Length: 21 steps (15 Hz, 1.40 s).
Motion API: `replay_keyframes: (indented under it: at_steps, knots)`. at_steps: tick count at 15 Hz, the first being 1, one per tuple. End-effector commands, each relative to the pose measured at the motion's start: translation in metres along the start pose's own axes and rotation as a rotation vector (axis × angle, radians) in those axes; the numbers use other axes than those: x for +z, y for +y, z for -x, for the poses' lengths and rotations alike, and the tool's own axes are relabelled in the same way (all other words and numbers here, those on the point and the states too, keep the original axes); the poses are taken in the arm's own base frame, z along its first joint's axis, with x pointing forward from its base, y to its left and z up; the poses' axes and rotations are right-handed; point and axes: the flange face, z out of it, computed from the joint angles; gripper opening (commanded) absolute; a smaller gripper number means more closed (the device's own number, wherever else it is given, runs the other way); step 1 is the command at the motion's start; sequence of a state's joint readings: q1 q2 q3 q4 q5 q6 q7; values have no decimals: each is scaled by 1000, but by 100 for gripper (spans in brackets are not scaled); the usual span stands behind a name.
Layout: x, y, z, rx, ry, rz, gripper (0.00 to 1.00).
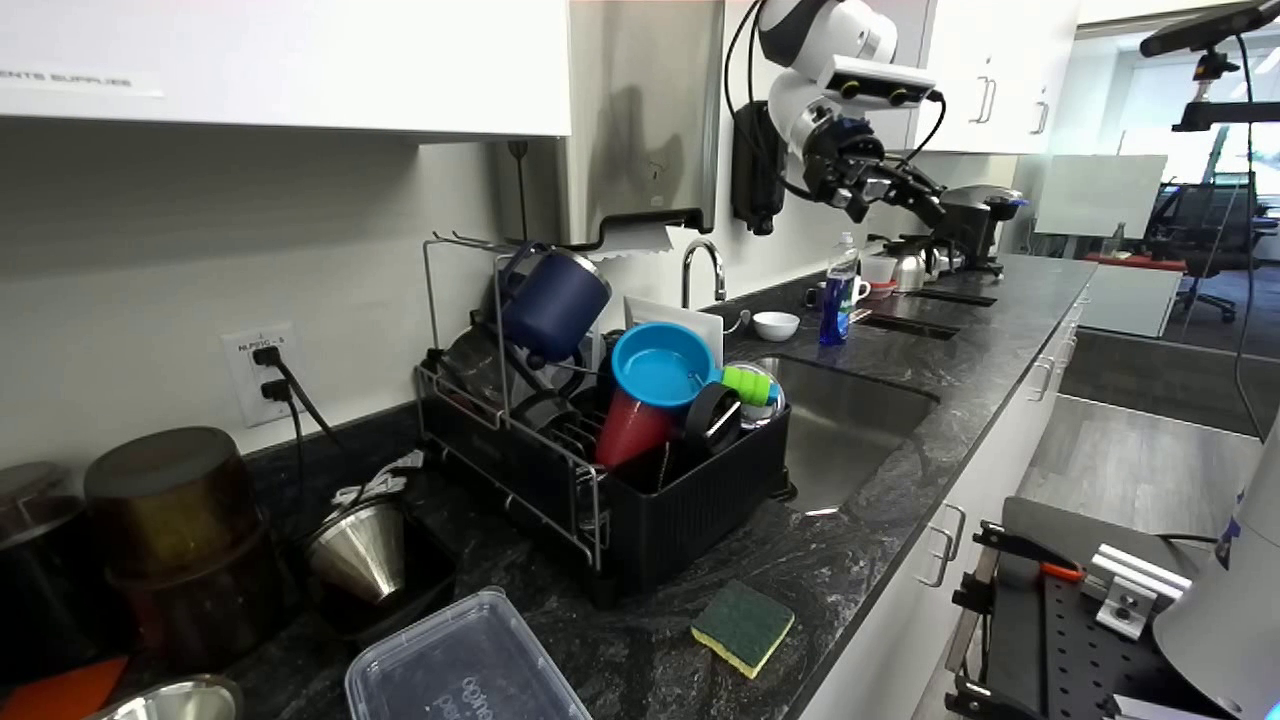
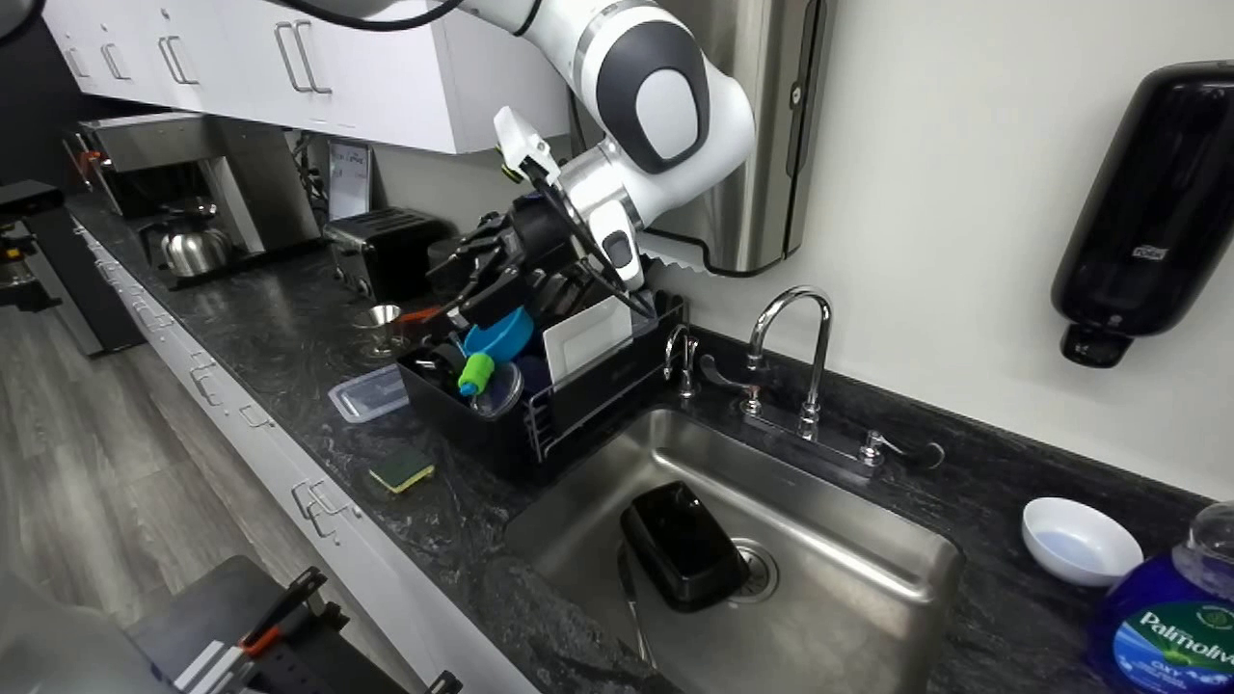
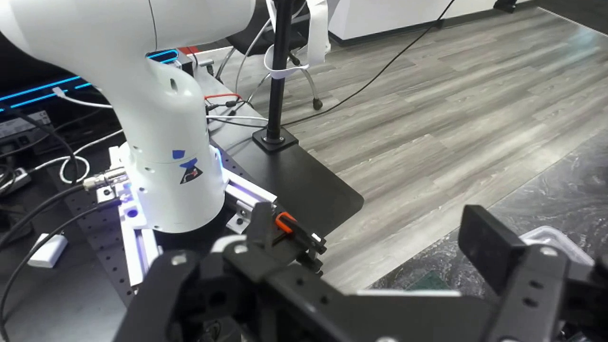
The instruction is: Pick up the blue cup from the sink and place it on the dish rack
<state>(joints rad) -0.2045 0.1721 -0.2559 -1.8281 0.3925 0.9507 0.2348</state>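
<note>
In the wrist view the fingers (image 3: 491,251) stand wide apart, holding nothing; in both exterior views they are dark and small, and their spacing is hard to read. The light-blue cup (image 1: 660,365) is in the dish rack (image 1: 700,525), just above a red cup (image 1: 632,430); whether the two touch I cannot tell. A bright green grip (image 1: 748,384) shows at its side, and whether it belongs to the cup is unclear. High in the rack, toward the back edge of the worktop (image 1: 840,560), a navy mug (image 1: 557,305) shows in an exterior view. Other dark pieces in there are hard to make out.

An exterior view shows the floor of the sink (image 2: 791,511), with a black dish (image 2: 684,545) and a thin utensil (image 2: 639,627) just beside it. By the worktop's back edge stands a white bowl (image 2: 1080,542); near it the frame cuts off a soap bottle (image 2: 1181,617). A sponge (image 1: 743,628) lies near the front edge; in the wrist view only a green scrap of it shows.
</note>
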Motion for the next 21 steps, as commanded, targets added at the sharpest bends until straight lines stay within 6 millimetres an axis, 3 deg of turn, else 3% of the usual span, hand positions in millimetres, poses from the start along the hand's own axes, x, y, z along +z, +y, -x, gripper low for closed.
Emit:
replay_keyframes:
  at_steps: [1, 21]
  knots:
    - [-1, 4, 5, -53, 81, 19, 100]
    - [-1, 29, 22, -348, 510, 51, 100]
